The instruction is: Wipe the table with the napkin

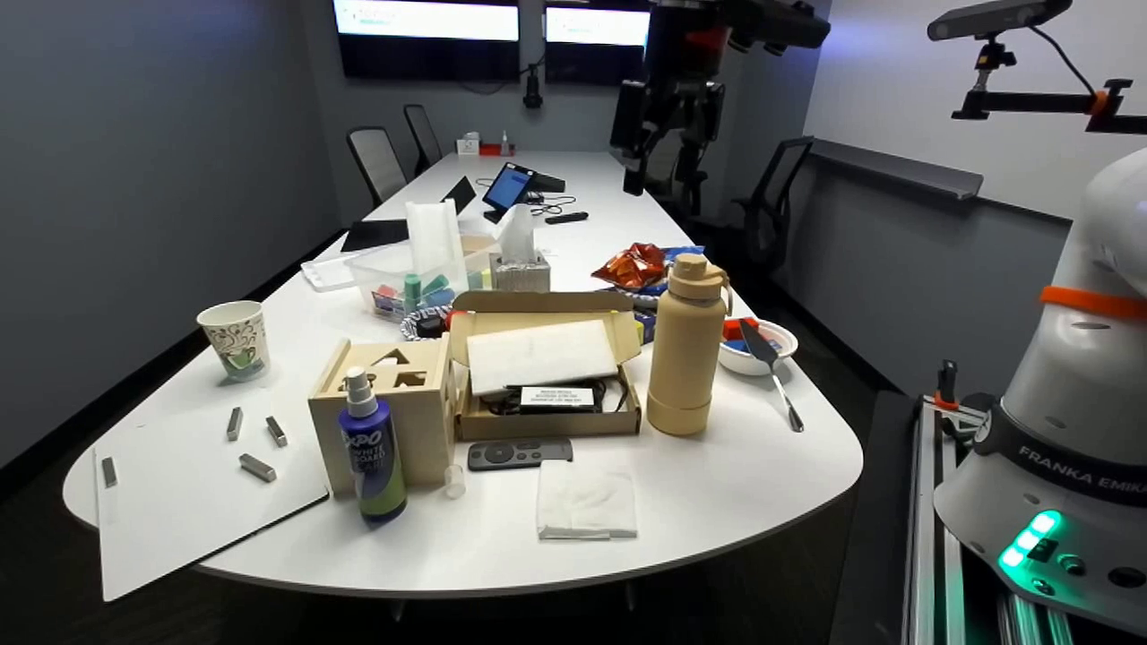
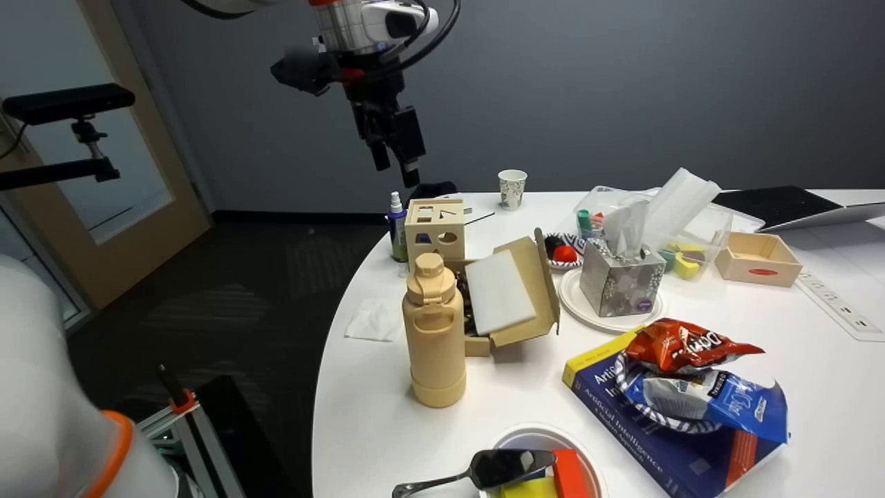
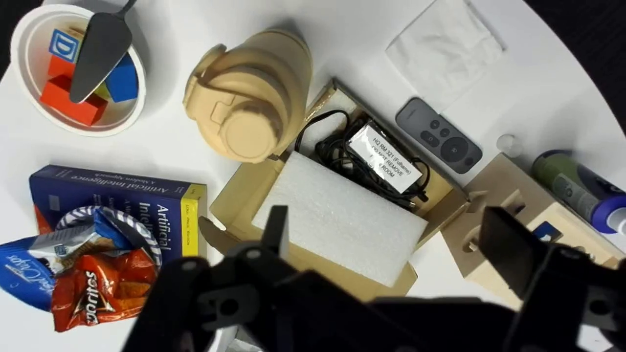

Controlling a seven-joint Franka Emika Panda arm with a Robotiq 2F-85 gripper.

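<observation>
Hovering above table (image 1: 748, 479) — gripper (image 3: 392, 239), jaws wide apart. Napkin (image 1: 586, 502) flat near table's rounded edge, just beside remote (image 1: 502, 454). Box (image 1: 548, 426) near remote; bottle (image 1: 685, 367) upright beside box. Spray (image 1: 375, 457) upright beside cube (image 1: 428, 439) — server (image 3: 100, 56) resting on bowl (image 3: 29, 78) of blocks (image 3: 122, 80).

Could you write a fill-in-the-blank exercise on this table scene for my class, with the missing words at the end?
A dark grey ____ lies beside the napkin.
The tissue box stands on a round white ____.
The blue book has a title beginning "Artificial ____".
The open gripper is holding ____.

Missing words: remote control; plate; Intelligence; nothing.
</observation>
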